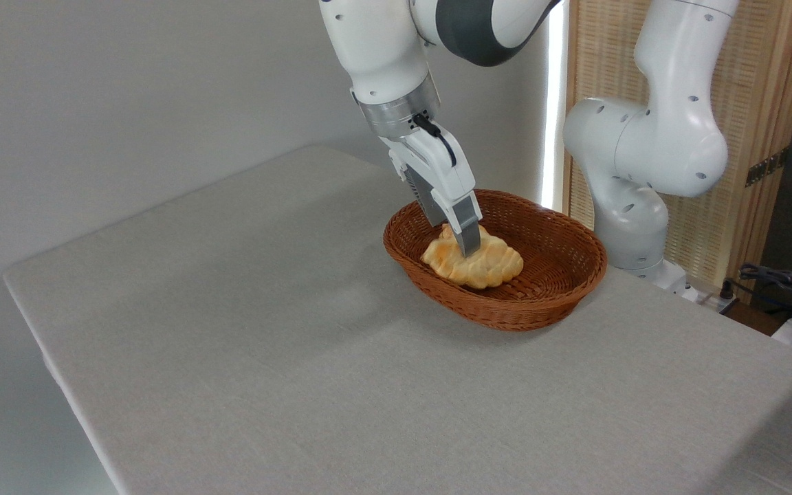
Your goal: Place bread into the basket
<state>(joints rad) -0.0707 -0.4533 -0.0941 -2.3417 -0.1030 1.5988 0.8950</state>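
Note:
The golden, ridged bread [489, 267] lies flat on the bottom of the dark brown wicker basket [561, 302], its long axis running from upper left to lower right. My gripper [468, 242] reaches down into the basket's left half, its fingertips right at the loaf's top edge. The near finger [466, 230] covers part of the bread and leaves the far finger in view at its left. The loaf rests on the basket floor and not between the jaws, so the gripper reads as open. A small bun is partly visible behind the near finger.
The basket stands at the back right of the grey cloth-covered table [300, 330]. The arm's white base [633, 206] rises just behind the basket, with a wooden screen [767, 137] beyond and cables [781, 282] at the far right.

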